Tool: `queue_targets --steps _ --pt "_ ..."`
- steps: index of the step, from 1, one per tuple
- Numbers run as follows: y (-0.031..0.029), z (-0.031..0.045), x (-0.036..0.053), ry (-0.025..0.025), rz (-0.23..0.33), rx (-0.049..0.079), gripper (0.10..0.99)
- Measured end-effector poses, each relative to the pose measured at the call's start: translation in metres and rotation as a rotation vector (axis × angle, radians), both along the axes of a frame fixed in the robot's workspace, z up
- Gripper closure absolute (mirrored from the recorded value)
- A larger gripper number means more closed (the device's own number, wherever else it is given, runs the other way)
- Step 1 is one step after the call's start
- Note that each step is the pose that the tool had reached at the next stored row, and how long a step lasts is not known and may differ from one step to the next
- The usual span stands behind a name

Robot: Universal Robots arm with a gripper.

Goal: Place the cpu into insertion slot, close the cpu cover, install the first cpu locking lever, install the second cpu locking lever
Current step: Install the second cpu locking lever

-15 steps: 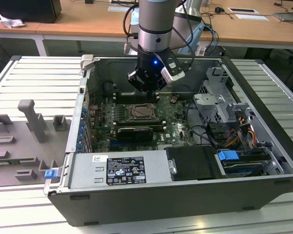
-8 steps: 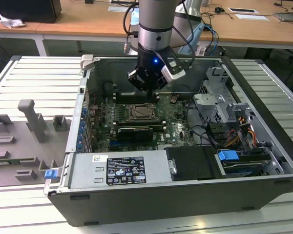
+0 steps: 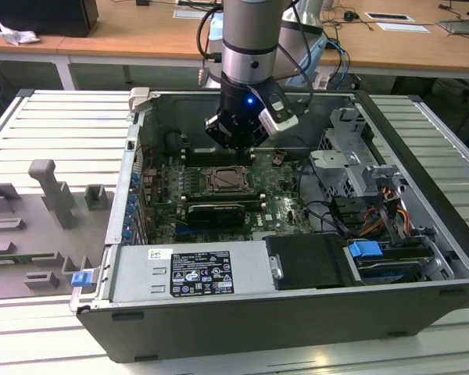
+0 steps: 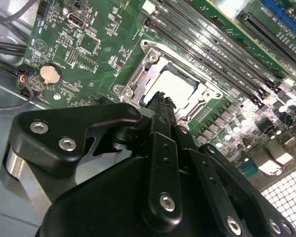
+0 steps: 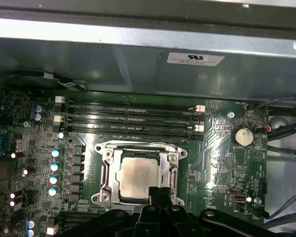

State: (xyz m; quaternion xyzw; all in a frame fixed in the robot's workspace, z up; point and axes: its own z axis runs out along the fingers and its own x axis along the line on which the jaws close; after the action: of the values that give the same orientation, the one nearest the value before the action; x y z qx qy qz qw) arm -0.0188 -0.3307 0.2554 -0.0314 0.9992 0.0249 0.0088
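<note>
Inside the open computer case [image 3: 422, 258], on the green circuit board [image 5: 217, 163], sits the cpu [image 5: 137, 176] in the insertion slot [image 5: 104, 170], framed by the cpu cover [image 5: 140, 147] lying down around it. Just above the socket's edge hangs the gripper [image 4: 160, 101], fingers [image 4: 163, 143] drawn narrow together, holding nothing. Beside the socket run long memory slots [image 5: 130, 118], with a coin cell [image 5: 243, 136] further off.

A dark grey metal computer case [image 3: 422, 305] lies open on a slatted grey table [image 3: 55, 133]; a round silver coin battery [image 5: 243, 136] sits beside long black memory slots [image 5: 130, 118].
</note>
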Motion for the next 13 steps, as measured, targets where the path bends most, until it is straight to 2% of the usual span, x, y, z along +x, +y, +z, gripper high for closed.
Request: queue_targets --steps 5,10,11,12,13 --pt "-0.0066 0.0000 0.0000 0.0000 0.000 0.000 0.980" --pt "-0.0100 0.0000 0.0000 0.0000 0.000 0.000 0.980" --pt "-0.0117 -0.0003 0.0000 0.0000 0.000 0.000 0.980" --pt "-0.0173 -0.0014 0.0000 -0.0001 0.000 0.000 0.980" --pt "-0.0199 -0.0020 0.0000 -0.0001 0.000 0.002 0.980"
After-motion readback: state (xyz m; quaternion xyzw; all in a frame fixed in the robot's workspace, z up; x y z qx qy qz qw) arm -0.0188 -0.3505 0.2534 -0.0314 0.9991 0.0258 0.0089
